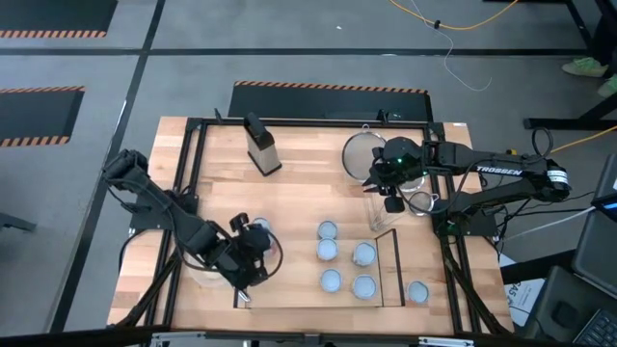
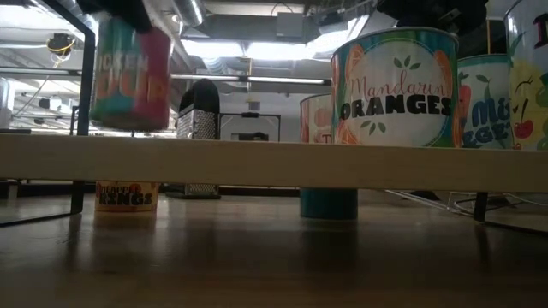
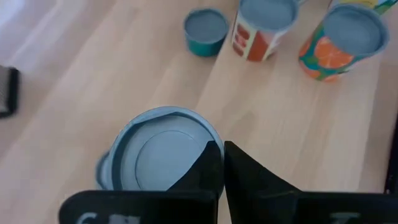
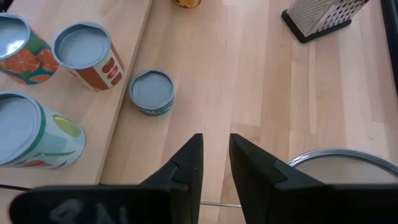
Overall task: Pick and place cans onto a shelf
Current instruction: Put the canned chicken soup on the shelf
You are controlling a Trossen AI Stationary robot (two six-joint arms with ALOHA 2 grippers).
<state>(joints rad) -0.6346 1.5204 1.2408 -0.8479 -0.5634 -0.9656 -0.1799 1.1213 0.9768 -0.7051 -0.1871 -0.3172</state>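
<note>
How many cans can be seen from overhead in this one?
7. One can at the left gripper; five grouped at the shelf; one past its right end. More may be hidden under the arm.

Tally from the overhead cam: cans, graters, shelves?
cans: 7 showing (one in the left pincer)
grater: 1
shelf: 1
Total: 9
</note>
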